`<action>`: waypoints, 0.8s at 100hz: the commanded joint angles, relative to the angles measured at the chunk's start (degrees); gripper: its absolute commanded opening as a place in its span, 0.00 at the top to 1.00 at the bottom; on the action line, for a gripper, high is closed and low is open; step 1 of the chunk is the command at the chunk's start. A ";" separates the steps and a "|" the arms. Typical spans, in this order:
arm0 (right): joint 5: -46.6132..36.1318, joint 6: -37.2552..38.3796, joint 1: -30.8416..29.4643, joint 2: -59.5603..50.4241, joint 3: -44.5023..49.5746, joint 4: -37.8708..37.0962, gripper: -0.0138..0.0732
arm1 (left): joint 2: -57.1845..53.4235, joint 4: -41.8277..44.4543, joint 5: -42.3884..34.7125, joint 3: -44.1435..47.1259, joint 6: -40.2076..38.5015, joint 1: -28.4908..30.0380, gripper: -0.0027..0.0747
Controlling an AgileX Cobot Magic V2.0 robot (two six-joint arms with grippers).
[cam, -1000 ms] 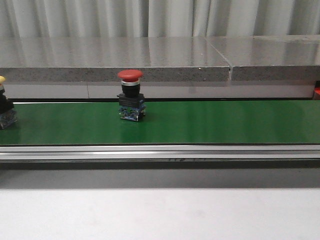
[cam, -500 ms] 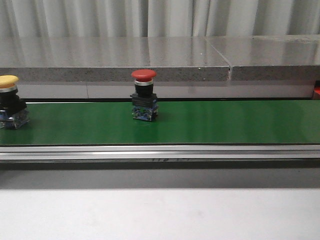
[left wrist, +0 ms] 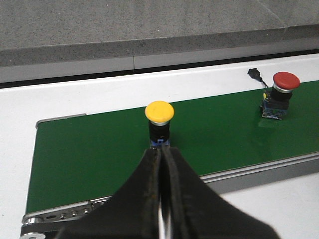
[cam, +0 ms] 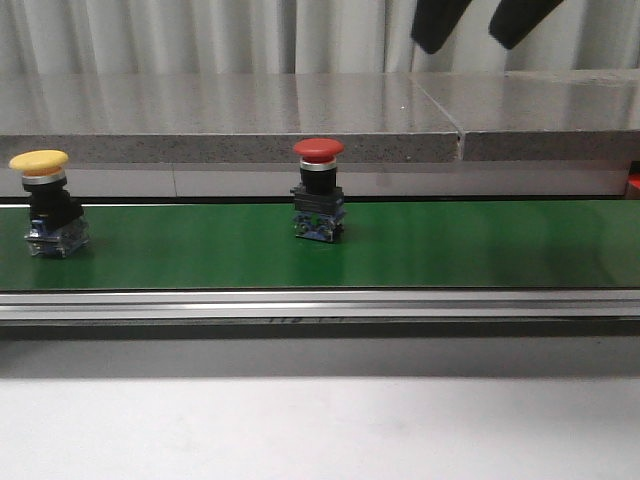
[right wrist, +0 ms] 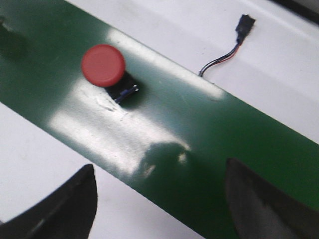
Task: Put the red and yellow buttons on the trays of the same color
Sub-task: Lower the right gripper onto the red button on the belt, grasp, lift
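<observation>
Green conveyor belt (cam: 480,245) carries both pieces: the red button (cam: 318,190) stands upright near the middle, and the yellow button (cam: 45,203) stands upright well apart from it toward the left end. The right gripper (right wrist: 159,199) hangs above the belt, near the red button, fingers spread wide and holding nothing. The left gripper (left wrist: 162,167) has its fingers pressed together, high above the table, well away from the yellow button.
</observation>
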 commanded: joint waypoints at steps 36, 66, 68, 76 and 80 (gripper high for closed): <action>4.04 -18.56 0.50 10.53 -10.78 6.86 0.22 | 0.30 -1.32 -3.77 -1.54 0.11 -0.51 0.99; -3.43 -19.73 0.44 14.89 -10.78 5.15 0.22 | 0.30 -1.32 -3.77 -1.54 0.11 -0.51 0.99; -3.67 -19.73 0.44 15.01 -10.78 5.15 0.22 | 0.30 -1.32 -3.77 -1.54 0.11 -0.51 0.99; -4.63 -19.73 0.37 15.77 -10.78 4.90 0.22 | 0.30 -1.32 -3.77 -1.54 0.11 -0.51 0.99; -5.08 -19.73 0.21 16.28 -10.78 4.49 0.22 | 0.30 -1.32 -3.77 -1.54 0.11 -0.51 0.99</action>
